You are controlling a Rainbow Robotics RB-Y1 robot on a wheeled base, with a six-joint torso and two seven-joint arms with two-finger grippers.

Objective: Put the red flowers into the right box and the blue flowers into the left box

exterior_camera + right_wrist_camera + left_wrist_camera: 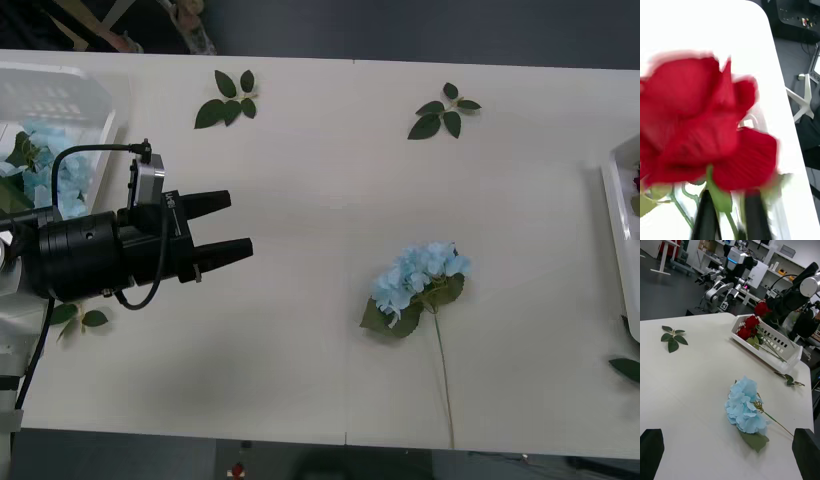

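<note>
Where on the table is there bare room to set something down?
Bare: the wide middle between the left gripper and the blue flower, and between the two leaf sprigs. Crowded: the left box and the right box, where the right gripper is letting go of a rose.

A pale counter stands on a dark grey floor; shelves with boxes line the far wall.

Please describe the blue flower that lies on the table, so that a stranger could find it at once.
On the white table, look right of centre, toward the near edge. The blue flower lies there flat, its thin stem running toward that edge. Unlike the loose leaf sprigs farther back, it has a fluffy pale-blue head.
</note>
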